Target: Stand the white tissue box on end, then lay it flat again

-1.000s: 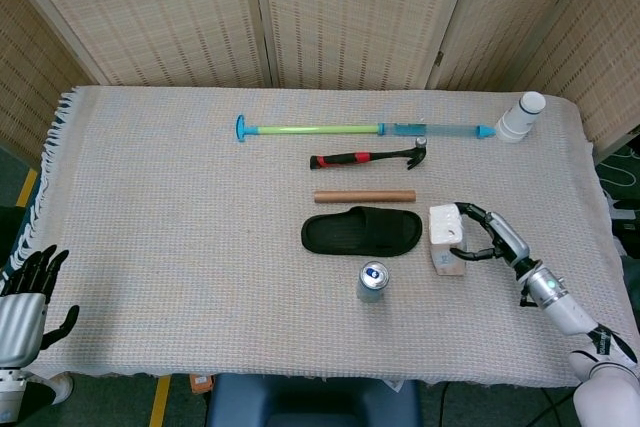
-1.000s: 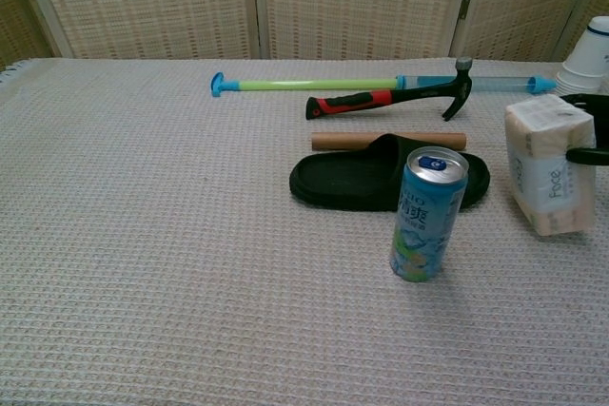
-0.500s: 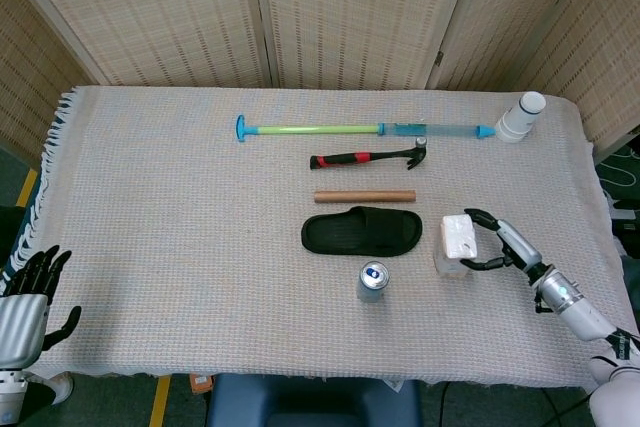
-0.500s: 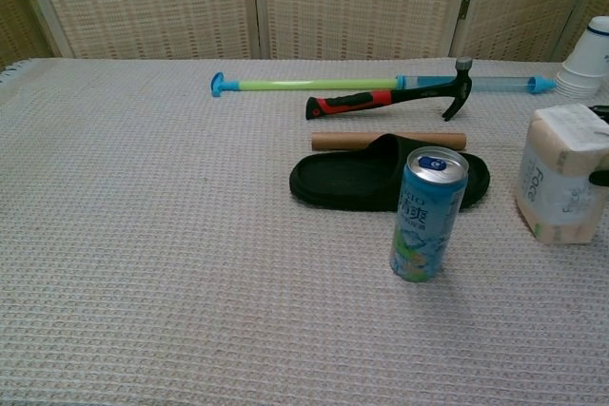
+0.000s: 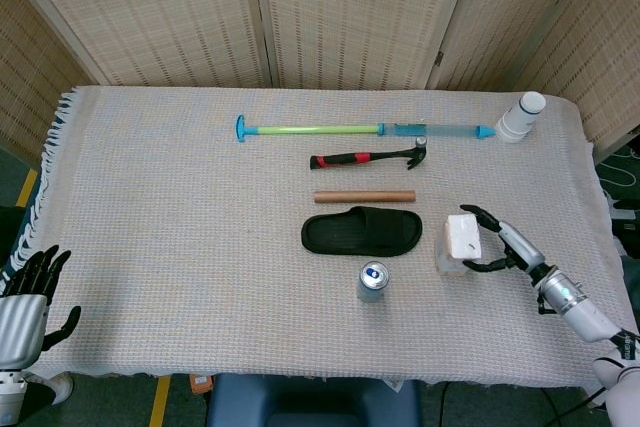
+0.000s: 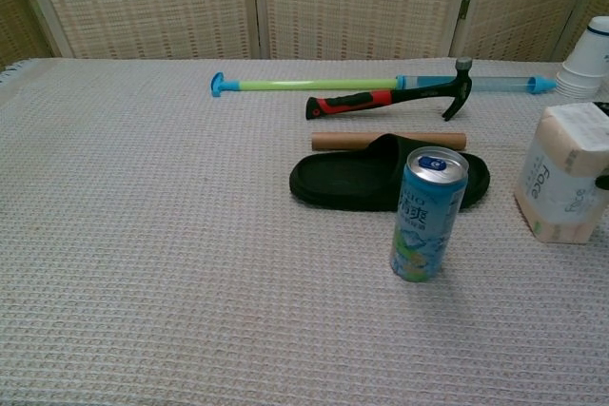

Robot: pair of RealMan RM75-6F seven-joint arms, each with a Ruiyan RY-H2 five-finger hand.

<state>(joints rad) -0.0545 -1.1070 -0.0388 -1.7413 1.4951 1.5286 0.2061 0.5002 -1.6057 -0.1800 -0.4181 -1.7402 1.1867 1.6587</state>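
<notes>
Right hand [image 5: 497, 244] fingers open around upright tissue box [image 5: 459, 242]; left hand [image 5: 28, 292] spread, empty

one tissue box [image 5: 459, 241], one drink can [image 5: 372, 281], one black slipper [image 5: 361, 232], one hammer [image 5: 370, 158], one wooden dowel [image 5: 364, 196], one plastic rod [image 5: 365, 130], one stack of cups [image 5: 521, 117], two hands [image 5: 492, 244] [image 5: 22, 305]

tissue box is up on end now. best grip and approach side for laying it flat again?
Grip the tissue box near its upper end, across its two narrower faces, coming from the right, where the right hand already brackets it. It stands tall and narrow, so a high hold should tip it over most easily. The can and black slipper crowd its left side.
</notes>
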